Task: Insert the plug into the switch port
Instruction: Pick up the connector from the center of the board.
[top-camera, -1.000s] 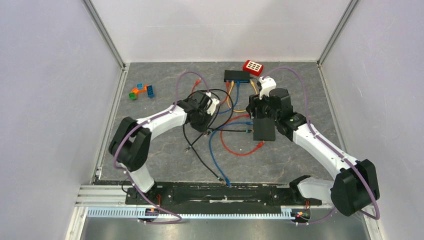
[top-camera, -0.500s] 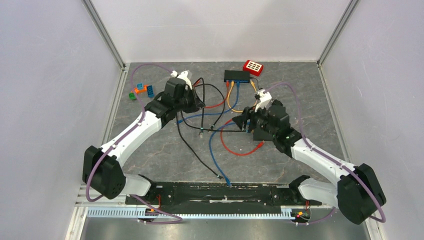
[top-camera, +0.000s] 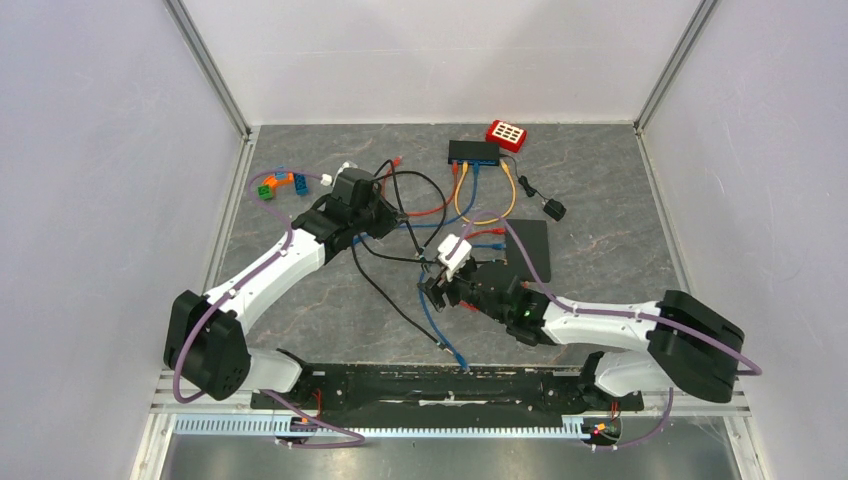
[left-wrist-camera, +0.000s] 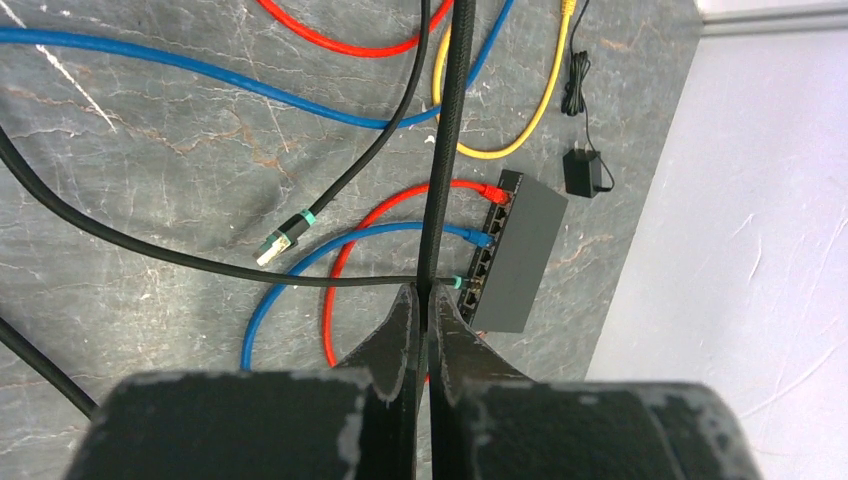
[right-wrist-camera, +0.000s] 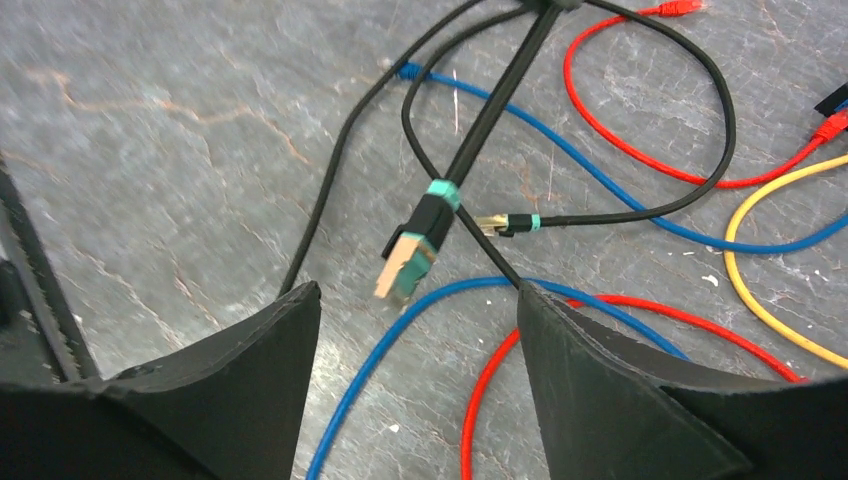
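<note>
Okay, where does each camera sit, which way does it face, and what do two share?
Top external: fixed above and behind the bases, looking down on the table; left arm and right arm show whole.
Left wrist: on the left arm, looking down past the left gripper, shut on a black cable, toward the black switch.
Right wrist: on the right arm, looking down through the open right gripper at a gold-tipped plug.
Shared: top and left wrist both show the black switch.

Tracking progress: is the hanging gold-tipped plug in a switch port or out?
Out: the plug dangles free on its cable before the open right gripper.
</note>
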